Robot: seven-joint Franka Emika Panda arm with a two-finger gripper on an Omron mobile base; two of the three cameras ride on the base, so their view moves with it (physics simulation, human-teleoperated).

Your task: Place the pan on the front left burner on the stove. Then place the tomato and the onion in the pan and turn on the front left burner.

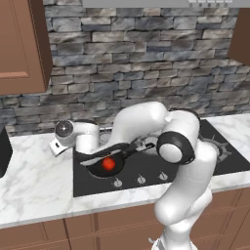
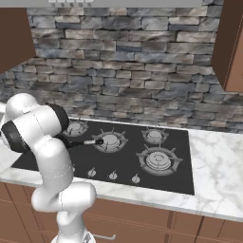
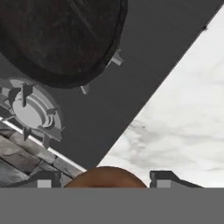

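pincer [image 3: 105,180]: in the hand view the two dark tips are sitting wide apart with the onion [image 3: 105,177] right between them. Jaws are standing spread around that tan-brown ball; can't tell if the pads are actually pressing on it, so I'm not calling it a grip.

desk [image 1: 34,183]: white marble is running along the front edge and off to the left of the stove [image 1: 141,183], with plenty of bare room there. The right base view is showing another open marble stretch right of the cooktop.

stove edges: the hand view is catching the black glass's straight border against the marble, running diagonally.

pan [image 1: 105,163]: round, shallow and black, sitting on the front left burner [image 3: 85,89], where just a couple of grey prongs are poking out from under its rim. Its thin handle [image 2: 83,142] is pointing toward the middle of the cooktop, grey tip showing in the right base view.

tomato [image 1: 108,164]: glossy red ball lying inside the pan in the left base view; the arm is blocking it in the right base view.

knobs [image 2: 113,175]: small silver row along the front edge.

far side: stone wall is backing the cooktop, with brown cabinets hanging at both upper corners.
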